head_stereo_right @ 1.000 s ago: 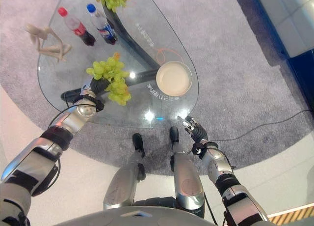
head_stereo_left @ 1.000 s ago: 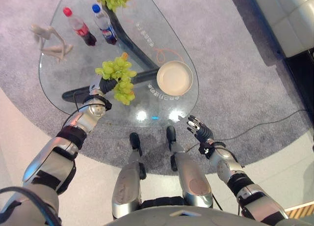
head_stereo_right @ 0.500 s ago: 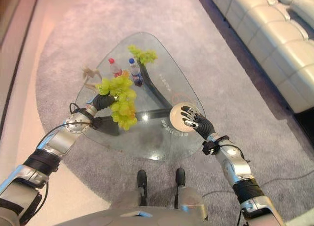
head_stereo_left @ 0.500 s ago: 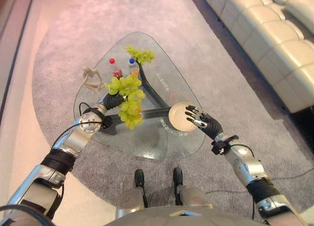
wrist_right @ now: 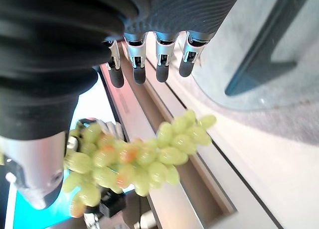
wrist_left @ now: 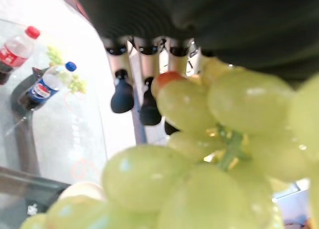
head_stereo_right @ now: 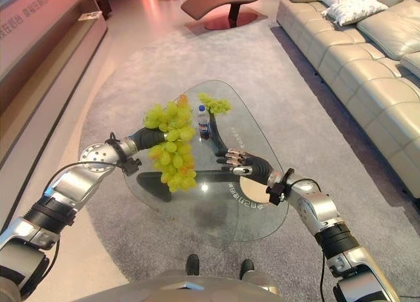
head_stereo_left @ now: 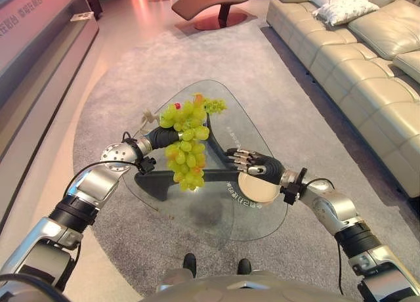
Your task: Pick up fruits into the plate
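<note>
Left eye view: left hand (head_stereo_left: 162, 136) carrying a grape bunch (head_stereo_left: 186, 144) above the glass table (head_stereo_left: 216, 210).
L hand's fingers curled round the bunch's top, so grapes hang free, clear of the glass, just beside the plate (head_stereo_left: 257, 187) on its left. R hand (head_stereo_left: 254, 165) hovers over the plate w/ fingers straight and spread, holding nothing, prob. ready to take the bunch. Second grape bunch (head_stereo_right: 215, 104) and a bottle (head_stereo_right: 204, 123) sit beyond the plate, not yet moved. Next, I'd judge: R hand takes bunch, L lets go.
</note>
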Controlling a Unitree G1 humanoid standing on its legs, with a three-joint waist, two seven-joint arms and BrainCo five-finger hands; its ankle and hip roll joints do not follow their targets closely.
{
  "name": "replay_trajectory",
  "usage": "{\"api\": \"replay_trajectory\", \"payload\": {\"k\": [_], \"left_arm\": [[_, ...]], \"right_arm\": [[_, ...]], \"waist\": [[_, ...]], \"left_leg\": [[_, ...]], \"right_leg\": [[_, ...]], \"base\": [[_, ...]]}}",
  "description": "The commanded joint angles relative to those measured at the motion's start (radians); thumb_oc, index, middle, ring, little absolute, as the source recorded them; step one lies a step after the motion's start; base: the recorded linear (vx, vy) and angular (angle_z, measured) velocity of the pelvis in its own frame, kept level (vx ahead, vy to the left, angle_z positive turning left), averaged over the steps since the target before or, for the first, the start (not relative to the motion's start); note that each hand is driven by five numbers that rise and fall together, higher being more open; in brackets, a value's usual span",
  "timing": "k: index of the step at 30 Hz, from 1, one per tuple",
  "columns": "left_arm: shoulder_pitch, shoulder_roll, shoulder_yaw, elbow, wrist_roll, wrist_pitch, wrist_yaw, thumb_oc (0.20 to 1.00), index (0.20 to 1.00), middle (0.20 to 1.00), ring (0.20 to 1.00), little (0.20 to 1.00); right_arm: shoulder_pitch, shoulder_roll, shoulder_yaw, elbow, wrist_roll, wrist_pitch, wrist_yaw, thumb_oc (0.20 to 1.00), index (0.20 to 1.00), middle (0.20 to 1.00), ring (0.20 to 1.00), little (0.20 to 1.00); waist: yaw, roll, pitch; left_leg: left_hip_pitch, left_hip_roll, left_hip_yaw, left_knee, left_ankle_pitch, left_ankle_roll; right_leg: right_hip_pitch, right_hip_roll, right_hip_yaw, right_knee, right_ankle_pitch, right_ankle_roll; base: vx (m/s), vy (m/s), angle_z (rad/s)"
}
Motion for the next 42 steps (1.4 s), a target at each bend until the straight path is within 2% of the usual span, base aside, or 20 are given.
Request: {"api": "replay_trajectory", "payload": {"k": [1,11,21,30,39,40,41,42], "left_arm": [[-0.16,-0.045,-0.028,-0.024,-0.088,-0.022,-0.007,0.2,0.2,0.2,0.2,0.2],[-0.168,-0.131,-0.048,-0.077,-0.151,0.013,-0.024,0.2,0.2,0.2,0.2,0.2],[-0.142,-0.18,-0.054,-0.126,-0.187,0.042,-0.042,0.2,0.2,0.2,0.2,0.2],[-0.11,-0.194,-0.057,-0.127,-0.178,0.054,-0.057,0.2,0.2,0.2,0.2,0.2],[-0.088,-0.201,-0.045,-0.119,-0.164,0.056,-0.063,0.2,0.2,0.2,0.2,0.2],[-0.084,-0.2,-0.043,-0.117,-0.163,0.056,-0.064,0.2,0.2,0.2,0.2,0.2],[-0.081,-0.2,-0.042,-0.117,-0.162,0.056,-0.064,0.2,0.2,0.2,0.2,0.2],[-0.08,-0.199,-0.041,-0.117,-0.162,0.054,-0.063,0.2,0.2,0.2,0.2,0.2]], "right_arm": [[-0.068,0.026,0.038,-0.036,0.034,-0.024,0.015,1.0,1.0,1.0,1.0,1.0],[-0.075,0.117,0.089,-0.019,0.046,-0.009,-0.009,1.0,1.0,1.0,1.0,1.0],[-0.067,0.16,0.112,-0.03,0.067,0.004,-0.013,1.0,1.0,1.0,1.0,1.0],[-0.037,0.195,0.137,-0.102,0.241,0.071,0.091,1.0,1.0,1.0,1.0,1.0],[-0.018,0.215,0.152,-0.145,0.323,0.075,0.114,1.0,1.0,1.0,1.0,1.0],[-0.015,0.214,0.151,-0.144,0.328,0.071,0.111,0.564,0.564,0.564,0.564,0.564],[-0.014,0.213,0.151,-0.146,0.33,0.07,0.108,0.203,0.203,0.203,0.203,0.203],[-0.013,0.214,0.15,-0.146,0.33,0.071,0.108,0.2,0.2,0.2,0.2,0.2]], "waist": [[0.028,-0.025,-0.055],[0.03,-0.017,-0.064],[0.033,-0.016,-0.062],[0.039,-0.02,-0.061],[0.041,-0.022,-0.059],[0.041,-0.022,-0.059],[0.041,-0.022,-0.059],[0.041,-0.022,-0.059]], "left_leg": [[0.086,-0.031,0.044,0.009,-0.189,0.013],[0.096,-0.031,0.048,0.007,-0.192,0.016],[0.101,-0.031,0.049,0.007,-0.195,0.018],[0.101,-0.031,0.051,0.007,-0.196,0.022],[0.103,-0.031,0.05,0.007,-0.197,0.023],[0.103,-0.031,0.051,0.007,-0.198,0.024],[0.104,-0.031,0.052,0.007,-0.198,0.024],[0.104,-0.031,0.053,0.007,-0.197,0.024]], "right_leg": [[0.053,-0.046,-0.039,0.016,-0.099,0.055],[0.064,-0.049,-0.042,0.01,-0.1,0.054],[0.067,-0.051,-0.043,0.01,-0.102,0.053],[0.066,-0.052,-0.042,0.01,-0.101,0.056],[0.064,-0.052,-0.037,0.01,-0.102,0.057],[0.064,-0.052,-0.037,0.01,-0.102,0.056],[0.064,-0.051,-0.037,0.01,-0.102,0.056],[0.064,-0.051,-0.036,0.01,-0.102,0.056]], "base": [[0.01,0.002,0.08],[0.0,0.0,0.0],[0.0,0.0,0.0],[0.0,0.0,0.0],[0.0,0.0,0.0],[0.0,0.0,0.0],[0.0,0.0,0.0],[0.0,0.0,0.0]]}}
